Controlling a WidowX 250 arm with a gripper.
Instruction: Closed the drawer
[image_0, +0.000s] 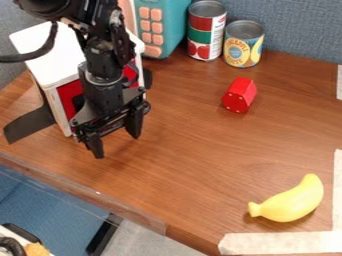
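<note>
The near edge of the wooden table (200, 165) slants from the left down toward the bottom; the pincer (117, 142) is near its left stretch. Wooden surface spreads from the pincer rightward to the red block (240, 95) and the yellow banana (291, 201), with pale tape (287, 243) by the lower right corner. Behind, a grey-blue partition (300, 25) bounds the table, two cans (207, 31) and a teal toy (164, 22) near it.

The pincer's fingers stand well apart, tips down, with only tabletop between them. Whether its body touches the drawer, I cannot tell.

The drawer (69, 95) is at the left, in the white box (50, 60), partly hidden behind the arm. Its red front faces lower right, toward the near edge; the front's width slants from lower left to upper right. Its full depth is hidden.
</note>
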